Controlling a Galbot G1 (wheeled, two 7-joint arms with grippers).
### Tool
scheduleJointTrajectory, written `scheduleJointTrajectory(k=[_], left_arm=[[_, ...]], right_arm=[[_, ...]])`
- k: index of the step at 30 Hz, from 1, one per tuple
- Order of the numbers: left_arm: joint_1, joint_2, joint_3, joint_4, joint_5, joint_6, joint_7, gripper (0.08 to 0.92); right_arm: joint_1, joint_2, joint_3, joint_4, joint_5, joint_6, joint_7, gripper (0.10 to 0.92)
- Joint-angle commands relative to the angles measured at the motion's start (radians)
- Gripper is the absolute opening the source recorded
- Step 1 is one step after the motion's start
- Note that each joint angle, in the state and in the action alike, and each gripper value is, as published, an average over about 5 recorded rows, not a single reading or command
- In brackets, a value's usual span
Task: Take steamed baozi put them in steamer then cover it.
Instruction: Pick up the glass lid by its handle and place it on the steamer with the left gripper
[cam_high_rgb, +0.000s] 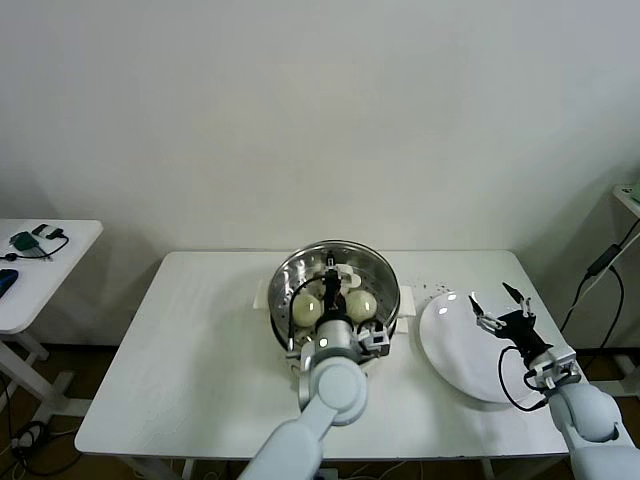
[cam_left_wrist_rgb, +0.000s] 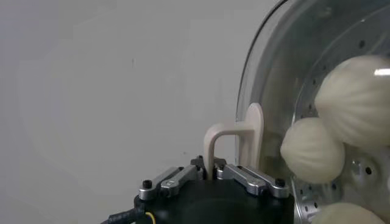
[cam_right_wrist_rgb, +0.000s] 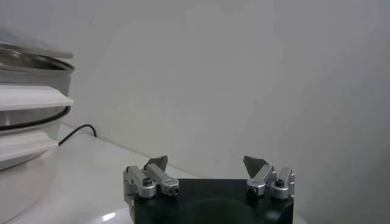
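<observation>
1. Your left gripper (cam_high_rgb: 343, 285) is pinching the cover (cam_left_wrist_rgb: 286, 79) by its handle (cam_left_wrist_rgb: 234, 143) over the steamer (cam_high_rgb: 290, 275), apparently tilted.
2. Your right gripper (cam_high_rgb: 500, 305) is hovering spread above the plate (cam_high_rgb: 450, 345).
3. At least 2 baozi (cam_high_rgb: 362, 304) are sitting inside.

Non-task stuff on my tabletop (cam_high_rgb: 200, 350)
White plate (cam_high_rgb: 455, 345) at right side; 2nd white table (cam_high_rgb: 40, 270) far left w/ green item (cam_high_rgb: 25, 241) + cables.

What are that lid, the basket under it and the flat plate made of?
The cover looks like clear glass: buns show through it; its handle seems matte cream plastic. The steamer looks like polished steel, shiny and perforated. The plate is glossy white, perhaps ceramic or plastic.
</observation>
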Motion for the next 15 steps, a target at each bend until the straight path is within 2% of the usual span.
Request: scheduleJointTrajectory(k=[1,15], left_arm=[[-0.003,0.009,0.003,0.011,0.002,0.044,0.014,0.154],[-0.004,0.005,0.015,0.029,0.004,0.042,0.007,0.154]], right_arm=[[-0.001,0.001,0.002,-0.003,-0.002,0.002,-0.003,0.823],[0.001,0.002,0.005,-0.009,-0.001,0.003,-0.006,0.823]])
